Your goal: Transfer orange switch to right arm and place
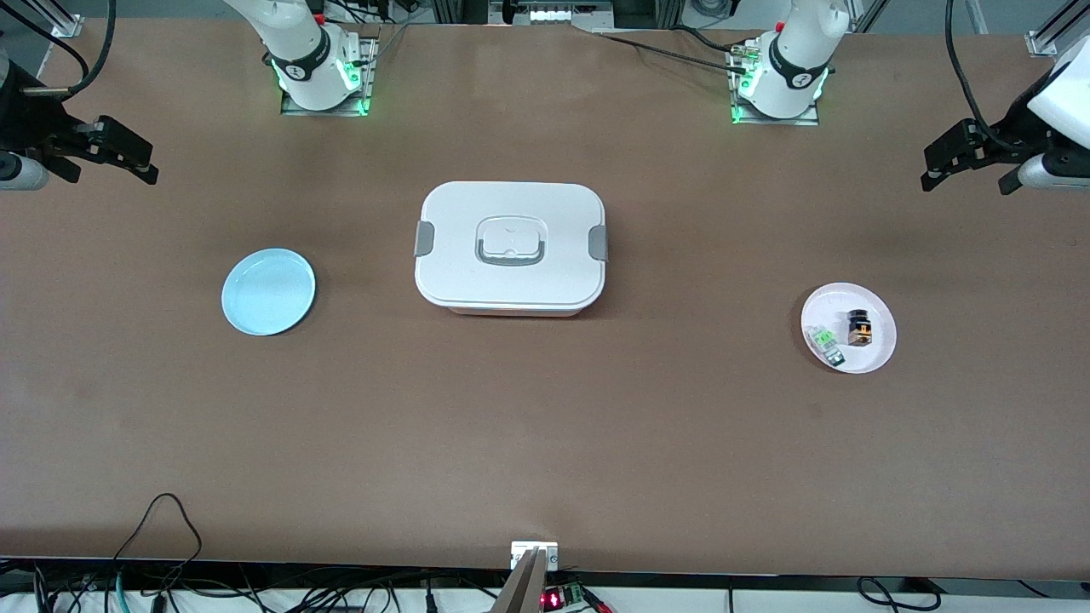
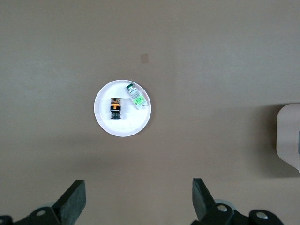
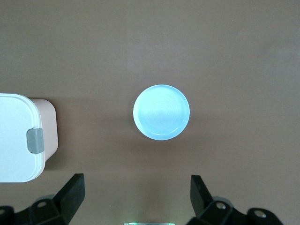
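The orange switch (image 1: 860, 328) (image 2: 116, 108), a tiny black box with an orange glowing mark, lies on a small white plate (image 1: 877, 358) (image 2: 105, 124) toward the left arm's end of the table. A clear-and-green component (image 1: 824, 344) (image 2: 136, 97) lies beside it on the same plate. My left gripper (image 1: 954, 162) (image 2: 139, 201) hangs open and empty high over the table at that end, well apart from the plate. My right gripper (image 1: 128, 157) (image 3: 137, 199) hangs open and empty over the right arm's end. A light blue plate (image 1: 268, 291) (image 3: 161, 112) lies bare near it.
A white lidded box (image 1: 511, 247) (image 3: 16, 136) with grey latches and a handle stands at the table's middle, between the two plates. Cables and a small board with a red display (image 1: 553, 598) run along the table edge nearest the front camera.
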Robot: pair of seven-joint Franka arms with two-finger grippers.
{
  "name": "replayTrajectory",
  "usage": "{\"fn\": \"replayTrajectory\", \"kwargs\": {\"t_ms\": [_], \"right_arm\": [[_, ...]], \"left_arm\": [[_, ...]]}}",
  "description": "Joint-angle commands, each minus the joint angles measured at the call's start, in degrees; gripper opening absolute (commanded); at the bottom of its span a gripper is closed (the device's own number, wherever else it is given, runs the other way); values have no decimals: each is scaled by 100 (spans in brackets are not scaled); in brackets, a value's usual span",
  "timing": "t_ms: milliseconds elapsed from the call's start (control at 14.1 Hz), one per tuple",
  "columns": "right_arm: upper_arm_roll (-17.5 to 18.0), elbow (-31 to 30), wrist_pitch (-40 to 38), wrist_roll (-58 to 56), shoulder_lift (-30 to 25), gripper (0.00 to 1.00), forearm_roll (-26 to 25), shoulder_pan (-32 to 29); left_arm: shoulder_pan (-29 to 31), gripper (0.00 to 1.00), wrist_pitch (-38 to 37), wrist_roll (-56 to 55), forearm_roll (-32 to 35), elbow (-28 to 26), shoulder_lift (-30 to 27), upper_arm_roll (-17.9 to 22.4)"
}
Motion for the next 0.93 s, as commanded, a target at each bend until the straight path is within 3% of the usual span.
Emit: {"fn": "replayTrajectory", "kwargs": {"t_ms": [0, 854], "right_arm": [[70, 9, -32, 50, -36, 100, 55, -95], [43, 88, -58, 68, 95, 100, 37, -95]], "left_arm": [[-71, 100, -125, -50, 61, 169, 30, 22], [-54, 100, -133, -41, 53, 186, 56, 75]]}}
